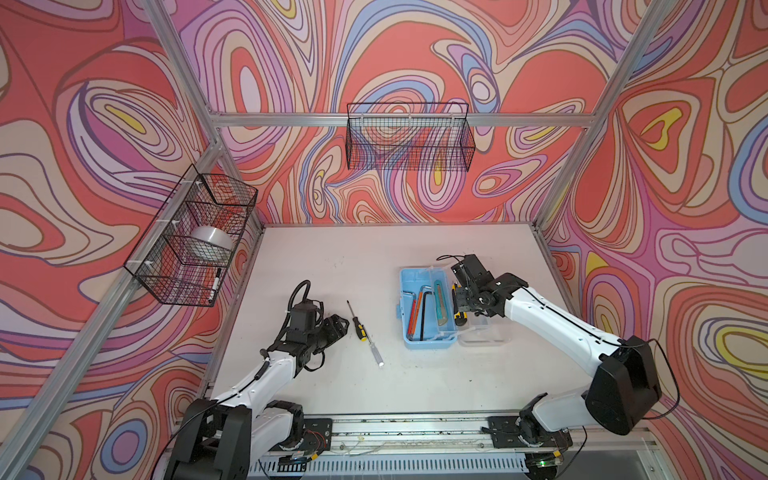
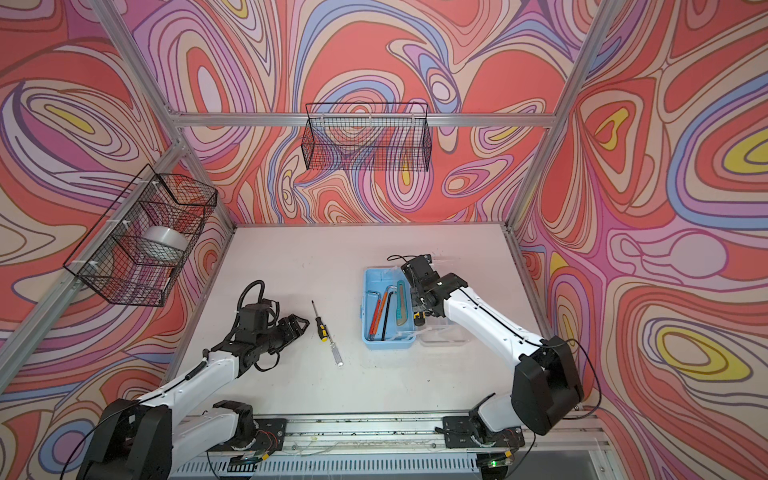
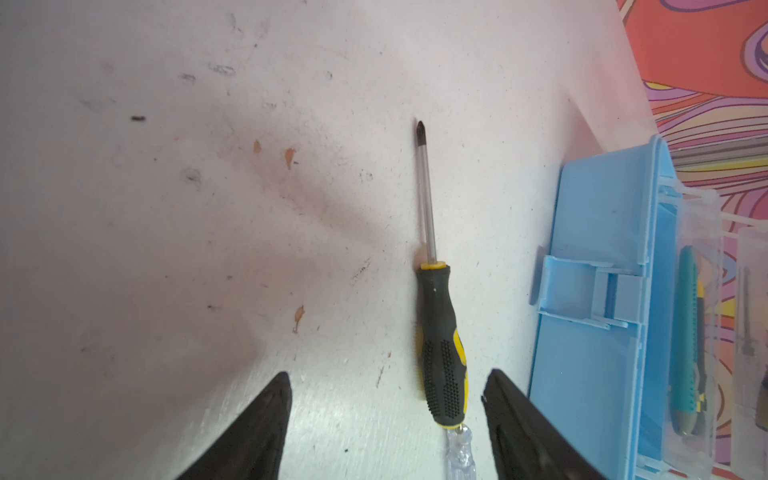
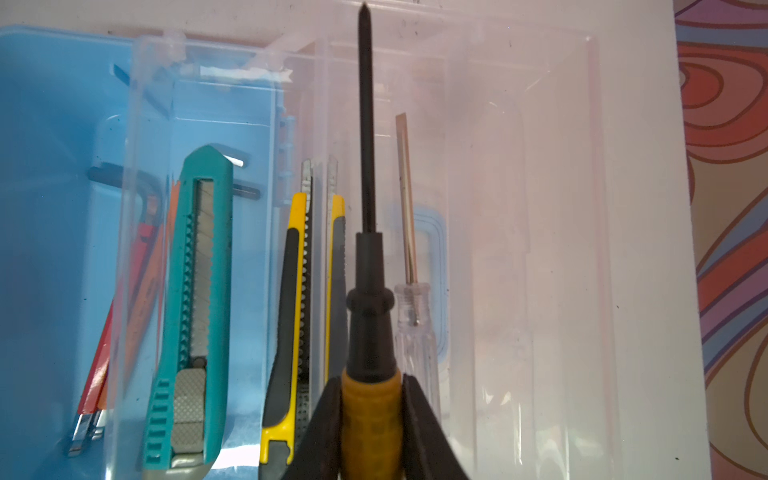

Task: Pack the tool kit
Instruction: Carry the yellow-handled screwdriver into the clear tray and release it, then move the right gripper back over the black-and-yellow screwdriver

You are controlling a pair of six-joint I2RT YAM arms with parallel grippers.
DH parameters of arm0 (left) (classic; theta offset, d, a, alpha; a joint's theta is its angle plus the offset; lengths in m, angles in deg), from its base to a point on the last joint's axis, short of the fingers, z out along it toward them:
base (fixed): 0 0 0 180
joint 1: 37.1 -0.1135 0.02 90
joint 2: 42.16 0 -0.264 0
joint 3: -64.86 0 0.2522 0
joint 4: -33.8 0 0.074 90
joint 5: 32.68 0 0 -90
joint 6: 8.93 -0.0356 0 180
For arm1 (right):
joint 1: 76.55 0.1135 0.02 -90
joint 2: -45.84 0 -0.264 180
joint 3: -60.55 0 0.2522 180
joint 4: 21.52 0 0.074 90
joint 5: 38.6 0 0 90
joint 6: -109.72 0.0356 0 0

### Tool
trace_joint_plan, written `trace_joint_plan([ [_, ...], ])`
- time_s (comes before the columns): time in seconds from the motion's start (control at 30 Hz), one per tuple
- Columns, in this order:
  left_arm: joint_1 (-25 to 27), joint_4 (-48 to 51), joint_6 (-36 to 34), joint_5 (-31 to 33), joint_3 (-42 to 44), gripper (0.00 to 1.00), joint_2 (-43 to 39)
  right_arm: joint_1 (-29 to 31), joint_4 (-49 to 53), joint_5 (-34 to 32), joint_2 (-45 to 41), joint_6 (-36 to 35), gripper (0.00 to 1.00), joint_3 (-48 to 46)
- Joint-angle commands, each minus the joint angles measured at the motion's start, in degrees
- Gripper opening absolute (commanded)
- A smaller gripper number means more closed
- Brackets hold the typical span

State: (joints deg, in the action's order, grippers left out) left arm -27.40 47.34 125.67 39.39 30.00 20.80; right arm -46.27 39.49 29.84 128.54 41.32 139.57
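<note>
The tool kit's light-blue box (image 1: pixel 428 337) (image 2: pixel 388 343) lies open right of the table's middle, its clear lid (image 1: pixel 484 332) folded out to the right. Red and black hex keys (image 1: pixel 417 307) and a teal utility knife (image 4: pixel 191 311) lie inside. A yellow utility knife (image 4: pixel 291 311) and a clear-handled screwdriver (image 4: pixel 411 299) lie by the hinge. My right gripper (image 4: pixel 371 399) (image 1: pixel 461 301) is shut on a yellow-and-black screwdriver (image 4: pixel 365 166) over the lid. My left gripper (image 3: pixel 387 376) (image 1: pixel 338 324) stands open beside a black-and-yellow screwdriver (image 3: pixel 440 353) (image 1: pixel 357 322) on the table.
Another clear-handled screwdriver (image 1: pixel 375 353) lies end to end with the black-and-yellow one. A black wire basket (image 1: pixel 409 137) hangs on the back wall. A second basket (image 1: pixel 195 237) on the left wall holds a tape roll (image 1: pixel 212 241) and a marker (image 1: pixel 216 284).
</note>
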Motion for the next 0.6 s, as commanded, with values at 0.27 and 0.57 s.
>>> trace_joint_plan([
  [0.27, -0.3, 1.6, -0.8, -0.5, -1.6, 0.74, -2.7, -0.3, 3.6, -1.0, -2.4, -1.0, 0.33, 5.3],
  [0.57, -0.3, 4.8, -0.9, -1.2, -1.9, 0.74, -8.3, 5.7, -0.1, 6.6, -0.6, -0.7, 0.33, 11.2],
])
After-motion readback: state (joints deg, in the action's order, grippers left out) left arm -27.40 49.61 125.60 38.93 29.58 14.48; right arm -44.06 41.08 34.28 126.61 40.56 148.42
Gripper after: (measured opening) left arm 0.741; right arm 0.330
